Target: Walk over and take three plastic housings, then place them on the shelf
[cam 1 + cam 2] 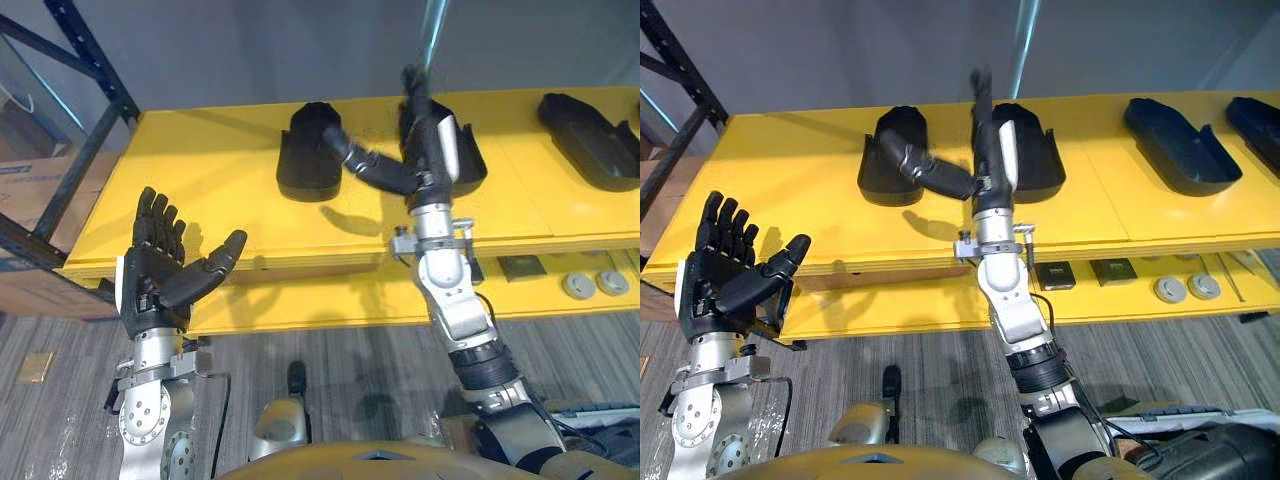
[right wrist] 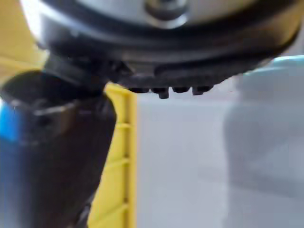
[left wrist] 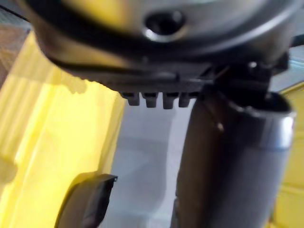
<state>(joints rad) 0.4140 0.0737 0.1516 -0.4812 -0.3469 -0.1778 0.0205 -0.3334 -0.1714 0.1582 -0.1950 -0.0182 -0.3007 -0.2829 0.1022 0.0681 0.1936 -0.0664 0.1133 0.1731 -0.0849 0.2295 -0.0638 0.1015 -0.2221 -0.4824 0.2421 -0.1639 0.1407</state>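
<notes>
Black housings, yellow shelf

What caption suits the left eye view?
Open right hand above black housings on the yellow shelf; open left hand at its front edge.

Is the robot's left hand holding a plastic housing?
No: the left hand is open and empty, while the housings lie on the yellow shelf.

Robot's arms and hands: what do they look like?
Both arms are shiny silver-grey metal in chunky rounded pieces; the right arm has a black ribbed band. The left hand and right hand are dark, with fingers and a thumb like yours. The right hand has a pale panel on its side.
</notes>
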